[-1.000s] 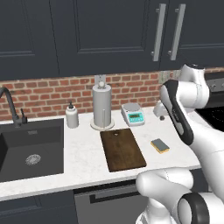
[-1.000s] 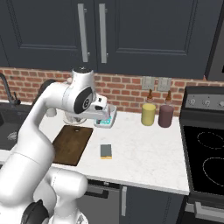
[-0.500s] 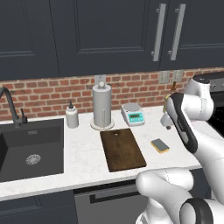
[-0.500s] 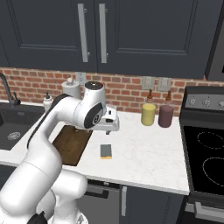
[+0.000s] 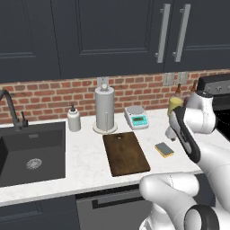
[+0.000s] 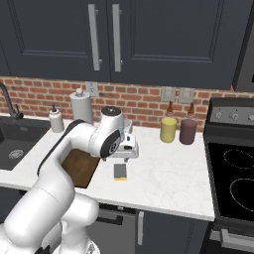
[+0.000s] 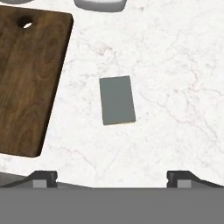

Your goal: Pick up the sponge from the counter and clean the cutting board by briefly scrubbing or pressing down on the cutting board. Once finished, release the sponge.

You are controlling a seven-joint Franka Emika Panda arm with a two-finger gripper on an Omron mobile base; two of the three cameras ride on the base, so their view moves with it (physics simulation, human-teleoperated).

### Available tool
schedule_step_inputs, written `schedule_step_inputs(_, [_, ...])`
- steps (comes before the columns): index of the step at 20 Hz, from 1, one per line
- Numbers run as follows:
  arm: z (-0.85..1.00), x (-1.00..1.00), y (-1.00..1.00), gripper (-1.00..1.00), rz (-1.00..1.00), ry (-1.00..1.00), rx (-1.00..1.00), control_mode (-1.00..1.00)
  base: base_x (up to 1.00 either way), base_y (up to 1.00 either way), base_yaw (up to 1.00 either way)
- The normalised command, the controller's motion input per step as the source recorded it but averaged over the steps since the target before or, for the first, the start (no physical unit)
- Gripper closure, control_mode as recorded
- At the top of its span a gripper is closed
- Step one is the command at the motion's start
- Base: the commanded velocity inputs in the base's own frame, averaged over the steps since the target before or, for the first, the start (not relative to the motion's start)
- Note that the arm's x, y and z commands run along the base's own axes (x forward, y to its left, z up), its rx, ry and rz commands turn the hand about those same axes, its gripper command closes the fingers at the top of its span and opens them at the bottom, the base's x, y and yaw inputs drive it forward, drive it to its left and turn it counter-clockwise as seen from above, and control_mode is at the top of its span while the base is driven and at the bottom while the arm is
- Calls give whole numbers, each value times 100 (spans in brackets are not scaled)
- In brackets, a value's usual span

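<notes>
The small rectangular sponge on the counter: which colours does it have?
The small rectangular sponge has a yellow body and a dark grey-green top, clearest in the left base view.

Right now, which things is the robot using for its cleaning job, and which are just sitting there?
For the job: sponge, cutting board, counter, open gripper.
Just sitting: paper towel roll, soap bottle, kitchen scale, sink, yellow jar, maroon jar.

Base views flank arm, share counter (image 5: 90,157); hand view looks straight down
</notes>
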Motion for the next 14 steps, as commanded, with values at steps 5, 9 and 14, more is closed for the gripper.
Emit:
schedule_step_inputs(5, [-45, 11, 0, -100, 1, 0, 0, -100, 0, 0, 0])
schedule_step_inputs(9, [-42, 11, 0, -100, 0, 0, 0, -100, 0, 0, 0])
schedule_step_inputs(14, [-39, 16, 1, -100, 0, 0, 0, -100, 0, 0, 0])
